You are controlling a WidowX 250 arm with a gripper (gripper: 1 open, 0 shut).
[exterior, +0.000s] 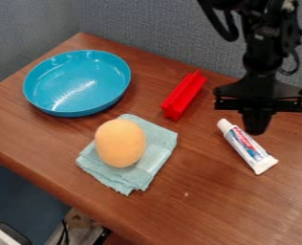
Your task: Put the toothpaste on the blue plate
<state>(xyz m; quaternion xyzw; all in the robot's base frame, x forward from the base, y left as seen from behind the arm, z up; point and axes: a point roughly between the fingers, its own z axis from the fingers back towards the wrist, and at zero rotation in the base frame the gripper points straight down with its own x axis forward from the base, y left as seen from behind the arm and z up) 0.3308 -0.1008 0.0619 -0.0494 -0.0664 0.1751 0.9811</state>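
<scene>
Toothpaste [248, 145]: lying flat on table [218, 206], well apart from blue plate [77, 82]; gripper [258, 124]: hovering just above its cap end, jaws apparently pressed together, gripping nothing, probably lining up a pick.

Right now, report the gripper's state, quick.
Gripper: closed, holding nothing; it hangs above the toothpaste, which lies flat on the table.

Lab-like setup: wooden table [39, 124], grey backdrop [64, 24].
</scene>
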